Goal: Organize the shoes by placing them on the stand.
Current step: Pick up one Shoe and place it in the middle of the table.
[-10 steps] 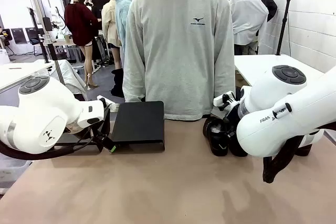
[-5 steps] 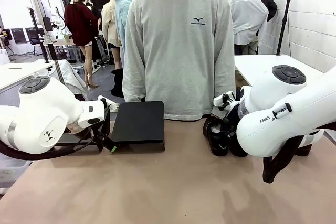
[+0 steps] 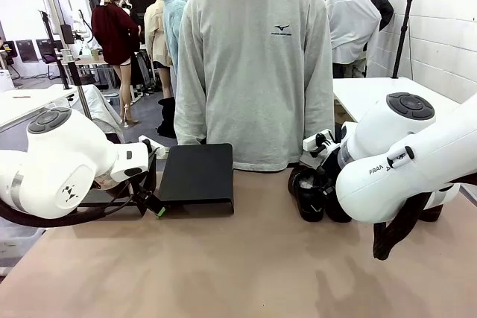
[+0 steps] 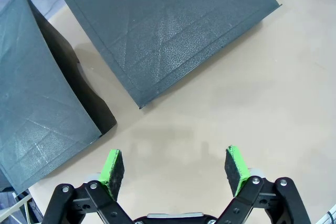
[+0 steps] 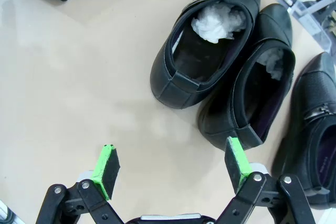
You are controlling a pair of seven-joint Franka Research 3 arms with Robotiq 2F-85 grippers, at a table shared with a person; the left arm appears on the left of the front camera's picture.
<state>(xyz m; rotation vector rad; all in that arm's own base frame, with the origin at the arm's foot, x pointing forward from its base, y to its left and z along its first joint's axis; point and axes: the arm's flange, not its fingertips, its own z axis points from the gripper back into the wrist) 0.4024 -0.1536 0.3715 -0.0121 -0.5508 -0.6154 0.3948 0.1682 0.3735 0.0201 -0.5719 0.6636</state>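
Three glossy black shoes lie side by side in the right wrist view: one stuffed with white paper [image 5: 207, 45], a second [image 5: 252, 93] and a third [image 5: 315, 129] at the right edge. My right gripper [image 5: 171, 166] hangs open above the table just short of their heels, with nothing between its fingers. In the front view the shoes [image 3: 307, 197] sit at the far right, partly hidden by my right arm. The black stand [image 3: 197, 176] is at the far left centre. My left gripper [image 4: 174, 166] is open over bare table in front of the stand's sloped shelf [image 4: 168, 24].
A person in a grey sweatshirt [image 3: 257, 65] stands at the far edge, hands out of sight. A second dark panel of the stand [image 4: 37, 103] lies to the left in the left wrist view. The tan tabletop [image 3: 238, 266] between the arms is open.
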